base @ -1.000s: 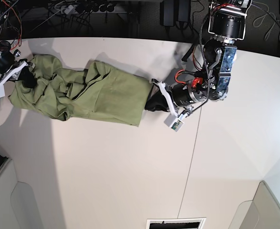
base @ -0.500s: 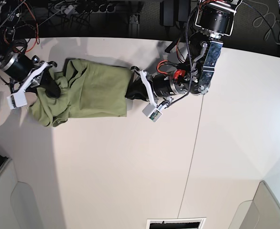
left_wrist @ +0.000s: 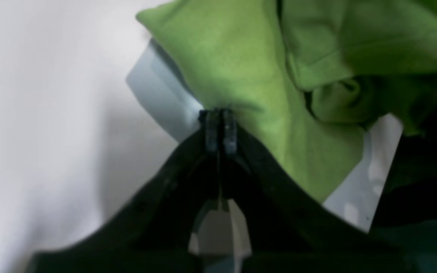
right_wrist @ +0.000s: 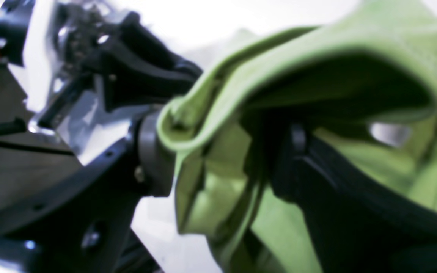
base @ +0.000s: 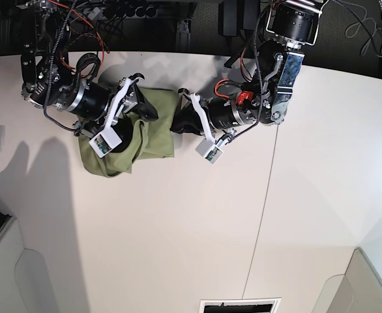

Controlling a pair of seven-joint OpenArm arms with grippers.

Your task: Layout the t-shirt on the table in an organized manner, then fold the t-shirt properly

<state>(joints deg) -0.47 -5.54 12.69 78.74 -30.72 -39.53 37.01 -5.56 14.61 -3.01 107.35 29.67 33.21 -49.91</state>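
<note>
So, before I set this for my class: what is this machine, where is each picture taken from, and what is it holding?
It is a robot with two arms over a white table. One picture looks down from above; the other two come from cameras on each wrist, looking along the jaws. An olive-green t-shirt lies bunched between the arms. The left gripper has its jaws pinched shut on a fold of the shirt. The right gripper has its jaws apart, with cloth draped between and over them, so it does not look clamped.
</note>
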